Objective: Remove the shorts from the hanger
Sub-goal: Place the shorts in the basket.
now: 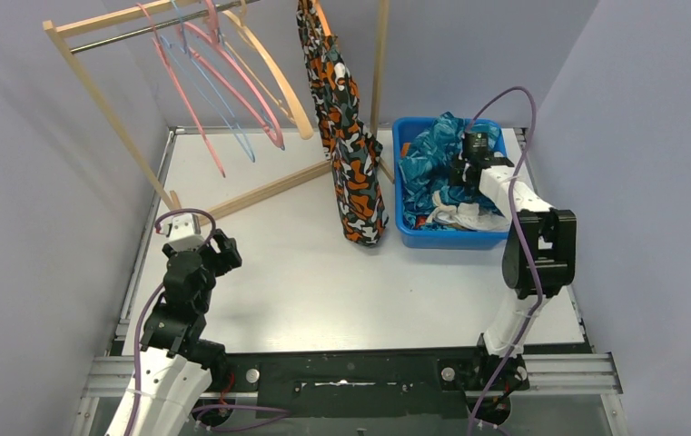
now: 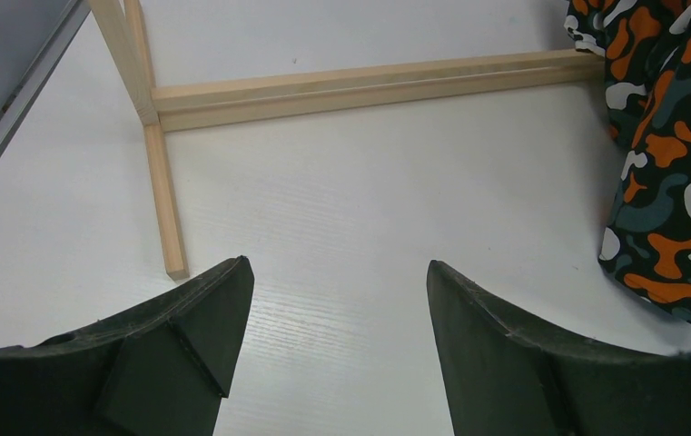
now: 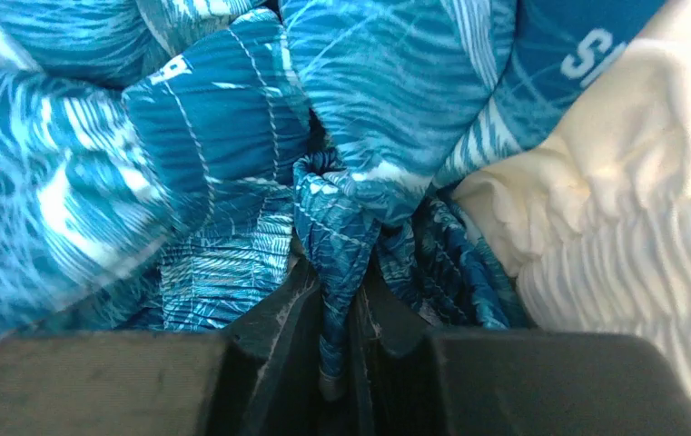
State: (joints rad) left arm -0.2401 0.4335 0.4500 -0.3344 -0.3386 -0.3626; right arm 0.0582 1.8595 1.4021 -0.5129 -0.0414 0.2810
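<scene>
Hovering at about 8 o'clock over the worktop [image 1: 323, 291], the left tool [image 2: 337, 272] points out across bare surface, its fingers spread apart and holding nothing. Over at 2 o'clock the right tool [image 3: 341, 300] reaches into a blue bin [image 1: 441, 240], pinched tight on a fold of the blue patterned shorts [image 3: 232, 136], with white shorts [image 3: 614, 227] bunched just beside them. Farther back, near 12 o'clock, the camouflage shorts [image 1: 346, 136] hang from the wooden rack [image 1: 269, 189]. Pink and blue hangers [image 1: 276, 141] dangle at 11 o'clock.
</scene>
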